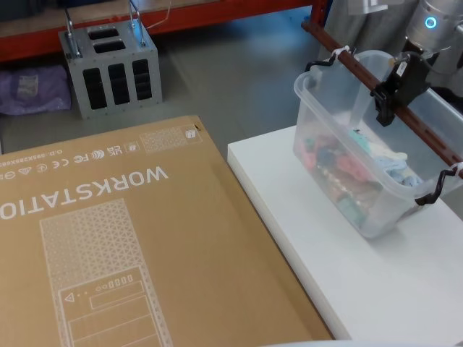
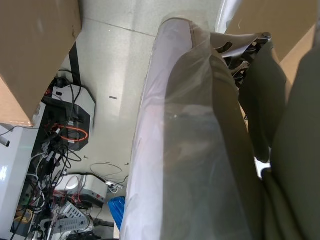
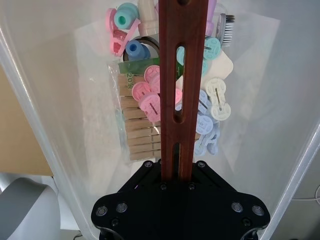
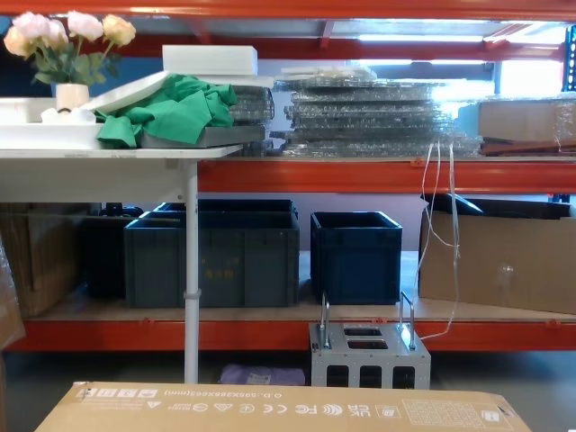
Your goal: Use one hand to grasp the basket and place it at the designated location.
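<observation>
The translucent white basket (image 1: pixel 312 116), holding pastel clips (image 3: pixel 150 95) and wooden pegs (image 3: pixel 137 135), is upright over the white surface (image 1: pixel 289 217) at the right, its long reddish-brown slotted handle (image 1: pixel 427 134) clamped mid-length by the black right gripper (image 1: pixel 394 90).

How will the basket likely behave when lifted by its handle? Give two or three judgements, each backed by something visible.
Probably light: the basket is thin see-through plastic holding only pegs, clips and other small items. It may swing, since the right gripper holds one narrow handle joined only at the rim's ends. The loose contents could slide if it tilts.
</observation>
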{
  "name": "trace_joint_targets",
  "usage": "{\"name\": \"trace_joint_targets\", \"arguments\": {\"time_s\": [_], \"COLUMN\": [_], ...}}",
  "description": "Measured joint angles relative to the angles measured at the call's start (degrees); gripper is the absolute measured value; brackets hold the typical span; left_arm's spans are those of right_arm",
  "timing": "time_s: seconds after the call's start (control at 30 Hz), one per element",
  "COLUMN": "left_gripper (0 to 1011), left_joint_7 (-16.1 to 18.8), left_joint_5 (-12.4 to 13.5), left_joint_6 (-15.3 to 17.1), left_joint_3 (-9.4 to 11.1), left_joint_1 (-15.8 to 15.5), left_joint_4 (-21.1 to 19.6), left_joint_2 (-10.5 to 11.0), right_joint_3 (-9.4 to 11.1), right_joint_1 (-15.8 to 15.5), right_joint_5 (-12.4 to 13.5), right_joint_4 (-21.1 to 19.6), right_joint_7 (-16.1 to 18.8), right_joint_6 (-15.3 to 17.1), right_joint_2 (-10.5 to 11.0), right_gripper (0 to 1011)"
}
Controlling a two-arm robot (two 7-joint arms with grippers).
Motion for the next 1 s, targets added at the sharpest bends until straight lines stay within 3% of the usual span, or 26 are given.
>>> {"name": "trace_joint_targets", "arguments": {"time_s": [0.5,1.0], "left_gripper": [0,0], "left_joint_7": [0.00,0.00], "left_joint_5": [-0.02,0.00], "left_joint_6": [0.00,0.00], "left_joint_3": [0.00,0.00], "left_joint_1": [0.00,0.00], "left_joint_4": [-0.02,-0.01], "left_joint_2": [0.00,0.00], "right_joint_3": [-0.26,-2.22], "right_joint_1": [1.78,4.01], "right_joint_5": [-0.75,-0.97], "right_joint_4": [0.89,-0.16], "right_joint_7": [0.45,0.94], "right_joint_6": [-1.57,-3.55], "right_joint_2": [-1.73,-3.68], "right_gripper": [0,0]}}
